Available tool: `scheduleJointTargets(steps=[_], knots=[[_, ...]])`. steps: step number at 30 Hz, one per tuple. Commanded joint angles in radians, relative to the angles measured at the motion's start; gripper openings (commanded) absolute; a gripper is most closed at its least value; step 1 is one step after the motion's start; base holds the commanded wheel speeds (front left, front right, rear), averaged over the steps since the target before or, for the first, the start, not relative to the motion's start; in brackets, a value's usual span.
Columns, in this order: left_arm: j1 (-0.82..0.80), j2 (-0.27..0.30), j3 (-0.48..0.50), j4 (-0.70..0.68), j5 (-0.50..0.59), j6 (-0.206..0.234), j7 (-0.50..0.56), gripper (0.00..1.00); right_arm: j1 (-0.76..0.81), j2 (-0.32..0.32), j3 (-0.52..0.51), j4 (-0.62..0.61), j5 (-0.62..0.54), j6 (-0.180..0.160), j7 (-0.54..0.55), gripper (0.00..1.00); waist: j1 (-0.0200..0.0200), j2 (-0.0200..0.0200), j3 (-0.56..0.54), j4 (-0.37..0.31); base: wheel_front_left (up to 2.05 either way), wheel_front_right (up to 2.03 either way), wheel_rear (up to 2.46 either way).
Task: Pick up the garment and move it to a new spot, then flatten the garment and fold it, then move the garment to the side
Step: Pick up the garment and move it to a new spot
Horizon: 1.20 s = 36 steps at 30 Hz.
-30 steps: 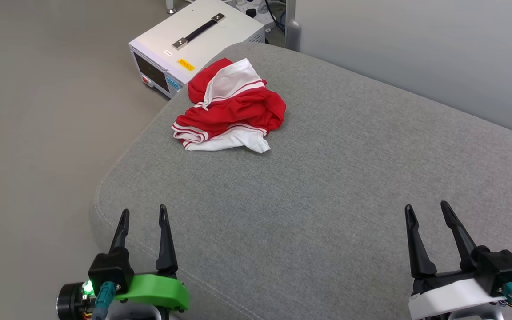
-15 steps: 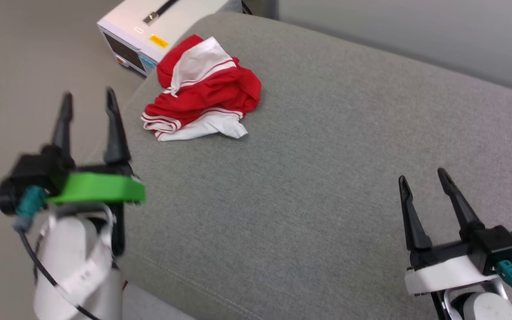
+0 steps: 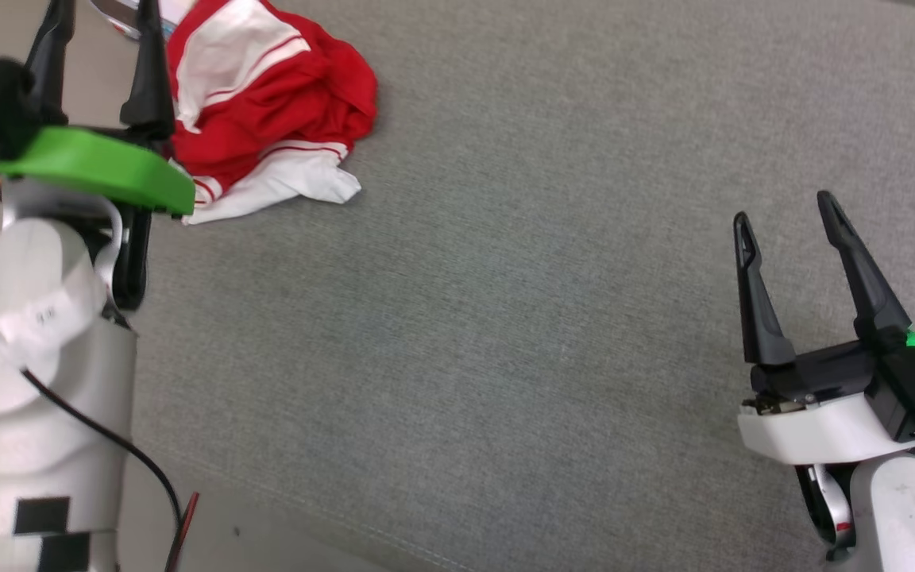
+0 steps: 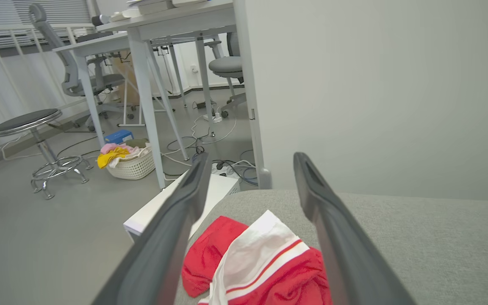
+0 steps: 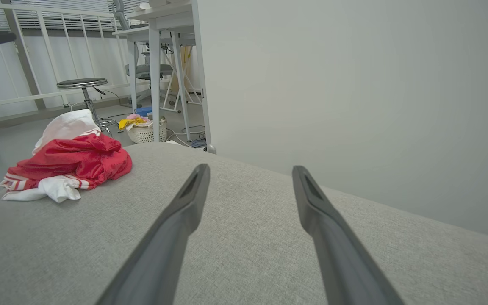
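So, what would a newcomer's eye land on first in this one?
The red-and-white garment, crumpled in a heap at the far left of the grey cushion. Next comes the left gripper on its bright green mount, open close beside the heap. The right gripper stands open at the lower right, well apart from it.

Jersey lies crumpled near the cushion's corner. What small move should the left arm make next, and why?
Probably lower the left gripper onto the jersey: its fingers are open, hovering just short of the crumpled heap; the right gripper is far off.
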Motion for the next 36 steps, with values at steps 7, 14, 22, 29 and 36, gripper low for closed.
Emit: scheduleJointTargets(steps=[7, 14, 22, 29, 36], knots=[[-0.163, 0.162, -0.267, 0.107, -0.239, -0.005, 0.298, 1.00, -0.058, -0.014, -0.015, -0.041, -0.016, -0.001, -0.005, 1.00, -0.0002, 0.0000, 0.145, -0.058, 0.00, 0.00, 0.00], [-0.258, 0.238, -0.419, 0.179, -0.426, -0.005, 0.585, 1.00, -0.087, -0.021, -0.019, -0.056, -0.020, -0.001, -0.005, 1.00, -0.0002, 0.0000, 0.200, -0.081, 0.00, 0.00, 0.00], [-0.338, 0.305, -0.534, 0.281, -0.553, -0.005, 0.818, 1.00, -0.119, -0.026, -0.017, -0.066, -0.021, -0.001, -0.005, 1.00, -0.0002, 0.0000, 0.258, -0.112, 0.00, 0.00, 0.00], [-0.343, 0.310, -0.644, 0.358, -0.609, -0.005, 0.891, 0.49, -0.135, -0.019, -0.011, -0.056, -0.012, -0.001, -0.005, 1.00, -0.0002, 0.0000, 0.274, -0.124, 0.00, 0.00, 0.00], [-0.377, 0.331, -0.692, 0.362, -0.611, -0.005, 0.784, 0.00, -0.132, -0.014, -0.011, -0.042, -0.001, -0.001, -0.005, 1.00, -0.0002, 0.0000, 0.218, -0.115, 0.00, 0.00, 0.00]])
